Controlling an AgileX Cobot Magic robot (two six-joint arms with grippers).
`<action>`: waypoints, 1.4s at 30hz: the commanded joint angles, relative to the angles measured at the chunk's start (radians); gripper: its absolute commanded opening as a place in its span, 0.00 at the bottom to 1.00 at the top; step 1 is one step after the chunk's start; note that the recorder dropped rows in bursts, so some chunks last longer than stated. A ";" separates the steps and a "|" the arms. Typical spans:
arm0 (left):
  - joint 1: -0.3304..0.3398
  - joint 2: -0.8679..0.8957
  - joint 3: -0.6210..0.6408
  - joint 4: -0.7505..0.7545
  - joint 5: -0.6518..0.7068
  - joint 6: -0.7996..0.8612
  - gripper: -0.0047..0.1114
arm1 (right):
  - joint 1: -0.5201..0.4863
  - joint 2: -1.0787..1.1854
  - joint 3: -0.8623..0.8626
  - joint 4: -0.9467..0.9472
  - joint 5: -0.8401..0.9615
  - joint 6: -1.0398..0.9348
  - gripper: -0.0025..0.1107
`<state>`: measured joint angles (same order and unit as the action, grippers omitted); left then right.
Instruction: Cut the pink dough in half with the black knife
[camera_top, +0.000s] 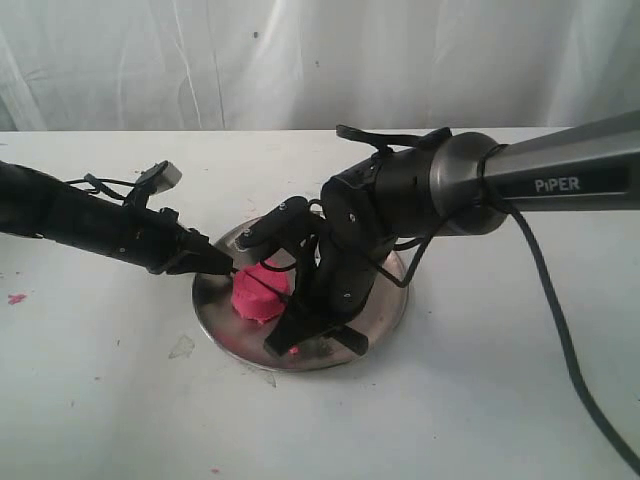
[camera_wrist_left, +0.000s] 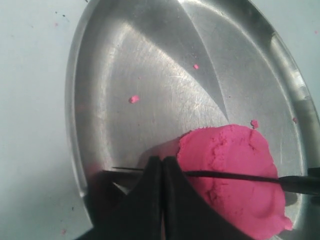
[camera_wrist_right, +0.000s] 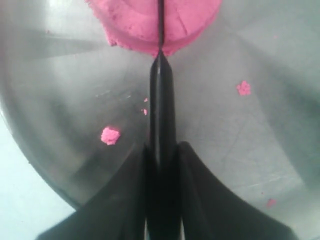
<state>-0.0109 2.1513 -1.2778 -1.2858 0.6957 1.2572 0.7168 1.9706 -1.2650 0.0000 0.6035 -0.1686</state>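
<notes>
I have the pink dough (camera_top: 260, 293) sitting as one squat lump on the round steel plate (camera_top: 375, 322), which rests near the middle of the white table (camera_top: 480, 400), a little toward the front edge. On the plate the lump lies off centre, toward the left rim.

My right gripper (camera_wrist_right: 161, 165) is pinched onto the handle of the black knife (camera_wrist_right: 161, 100); the two fingers (camera_wrist_right: 192, 200) press against the handle from both sides, and the blade runs straight out from between them. The blade lies across the top of the dough, edge down, roughly through its middle. In the left wrist view the blade shows as a thin dark line (camera_wrist_left: 225, 175) crossing the lump from side to side. I cannot tell how deep it sits in the dough.

My left gripper (camera_wrist_left: 162, 165) has its fingers pressed together, just beside the lump on its left side, with the knife tip passing at their ends. Whether they are gripping the tip or only touching it, I cannot tell. From the exterior view the left arm comes in low from the left edge of the table, its tip over the plate's left rim.

A few pink crumbs (camera_wrist_left: 134, 99) lie scattered on the bare steel, and one more speck (camera_top: 16, 298) sits on the table near the left edge.
</notes>
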 joint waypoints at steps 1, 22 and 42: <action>-0.002 0.001 -0.001 -0.006 0.015 -0.005 0.04 | -0.002 -0.011 -0.002 0.000 -0.005 -0.010 0.05; 0.048 -0.062 -0.063 0.001 0.119 -0.052 0.04 | -0.002 0.035 -0.002 0.000 0.011 -0.010 0.05; 0.058 -0.074 -0.063 0.008 0.110 -0.057 0.04 | -0.002 0.026 -0.054 -0.037 0.284 -0.012 0.05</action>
<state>0.0449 2.0865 -1.3385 -1.2729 0.7817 1.2041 0.7168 2.0055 -1.3157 -0.0261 0.8389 -0.1686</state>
